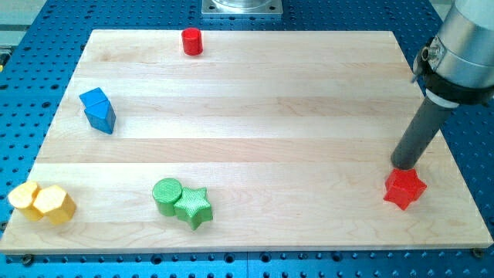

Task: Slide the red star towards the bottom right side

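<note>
The red star (405,188) lies near the board's right edge, low in the view. My tip (403,165) stands right at the star's upper side, touching or nearly touching it. The dark rod rises from there up and to the right to the grey arm body (463,46) at the view's top right.
A red cylinder (192,41) stands at the top edge. A blue block (98,110) lies at the left. Two yellow blocks (42,202) sit at the bottom left corner. A green cylinder (167,193) touches a green star (194,206) at the bottom. The wooden board (255,100) rests on a blue perforated table.
</note>
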Robot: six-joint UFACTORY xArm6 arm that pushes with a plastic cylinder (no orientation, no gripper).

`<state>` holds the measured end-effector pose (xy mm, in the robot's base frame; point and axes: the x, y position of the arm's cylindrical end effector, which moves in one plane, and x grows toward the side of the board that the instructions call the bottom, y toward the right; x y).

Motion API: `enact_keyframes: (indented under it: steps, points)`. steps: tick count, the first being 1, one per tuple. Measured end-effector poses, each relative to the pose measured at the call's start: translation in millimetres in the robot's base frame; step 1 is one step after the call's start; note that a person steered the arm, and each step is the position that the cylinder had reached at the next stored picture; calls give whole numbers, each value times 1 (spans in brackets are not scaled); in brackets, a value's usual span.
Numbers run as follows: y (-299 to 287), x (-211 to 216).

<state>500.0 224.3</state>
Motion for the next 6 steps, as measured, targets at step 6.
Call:
enact_keyframes:
  steps: [6]
  points:
    - [-4,42]
